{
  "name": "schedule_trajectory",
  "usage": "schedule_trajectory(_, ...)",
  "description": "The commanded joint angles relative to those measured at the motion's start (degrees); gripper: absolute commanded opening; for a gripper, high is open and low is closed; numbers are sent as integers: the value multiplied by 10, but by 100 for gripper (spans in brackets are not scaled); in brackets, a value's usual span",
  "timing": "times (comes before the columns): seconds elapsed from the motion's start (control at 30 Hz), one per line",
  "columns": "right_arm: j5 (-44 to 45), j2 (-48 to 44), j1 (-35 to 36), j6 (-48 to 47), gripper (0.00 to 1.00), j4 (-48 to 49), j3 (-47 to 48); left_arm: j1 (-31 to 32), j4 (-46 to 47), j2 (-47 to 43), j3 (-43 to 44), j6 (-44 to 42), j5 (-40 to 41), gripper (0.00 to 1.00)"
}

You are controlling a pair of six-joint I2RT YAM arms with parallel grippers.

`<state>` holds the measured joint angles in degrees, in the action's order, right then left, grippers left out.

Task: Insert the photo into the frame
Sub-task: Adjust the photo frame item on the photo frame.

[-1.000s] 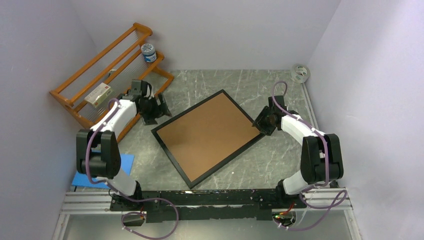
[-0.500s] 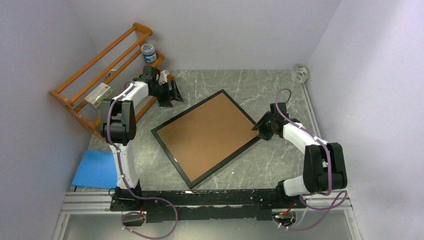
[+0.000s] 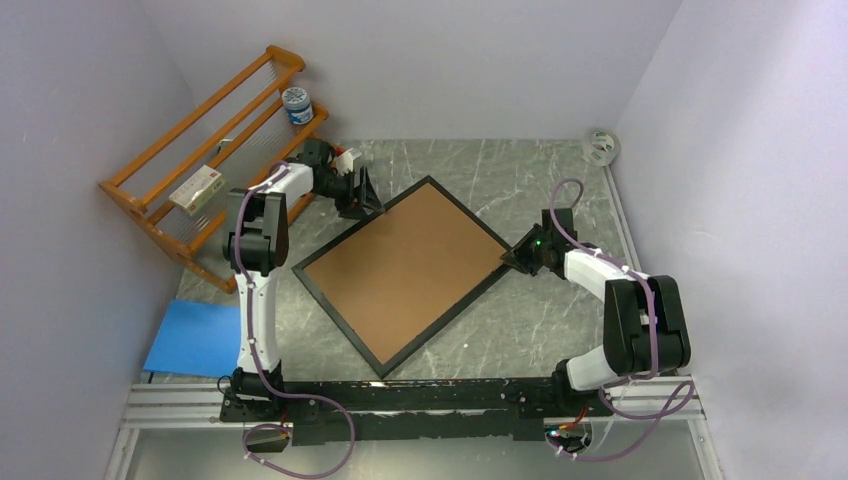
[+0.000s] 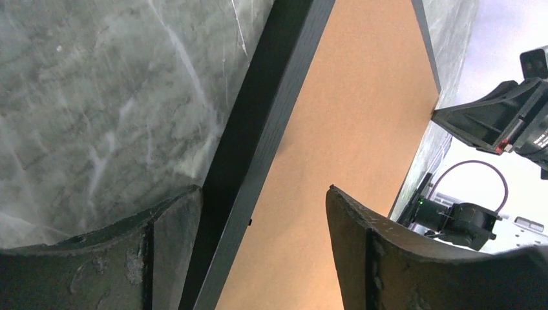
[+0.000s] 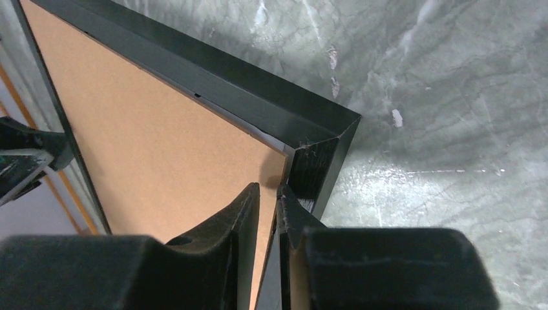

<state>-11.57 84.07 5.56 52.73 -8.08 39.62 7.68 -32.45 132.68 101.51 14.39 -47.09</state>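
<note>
The black frame [image 3: 339, 321] lies flat on the table, turned like a diamond, with a brown backing board [image 3: 400, 265] filling it. The photo is hidden. My left gripper [image 3: 362, 195] is open at the frame's upper left side. In the left wrist view the gripper [image 4: 265, 197] straddles the frame's black edge [image 4: 258, 129], one finger over the table, the other over the board [image 4: 362, 97]. My right gripper [image 3: 515, 258] is shut at the frame's right corner. In the right wrist view its tips [image 5: 269, 190] sit where board [image 5: 148, 148] meets the frame [image 5: 258, 90].
An orange wooden rack [image 3: 200, 150] stands at the back left, with a jar [image 3: 297, 103] and a small box [image 3: 196, 188] on it. A blue sheet [image 3: 195, 338] lies at the near left. A tape roll [image 3: 601, 146] sits at the back right. Walls close in on both sides.
My left arm has swung from beside the rack over to the frame's upper left side. The frame has slid a little to the left. My right gripper stays at the right corner.
</note>
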Motion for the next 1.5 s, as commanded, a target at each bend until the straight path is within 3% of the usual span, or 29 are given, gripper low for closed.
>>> schedule_trajectory(0.0,-37,34,7,-2,17,77,-26,13,-37,33,15,-52,-54,75)
schedule_trajectory(0.33,-115,83,8,-30,11,258,-73,39,-92,77,50,-100,-68,69)
schedule_trajectory(0.43,-60,91,18,-49,10,200,-50,41,-101,79,52,-103,-51,69)
schedule_trajectory(0.7,195,119,108,-118,18,-54,74,41,-90,62,37,-95,6,70)
schedule_trajectory(1.03,355,179,187,-151,31,-191,180,40,-84,54,26,-89,20,71)
schedule_trajectory(1.17,381,177,199,-172,37,-198,203,39,-79,49,18,-87,25,71)
schedule_trajectory(1.47,342,148,205,-182,44,-186,199,37,-67,40,3,-81,32,72)
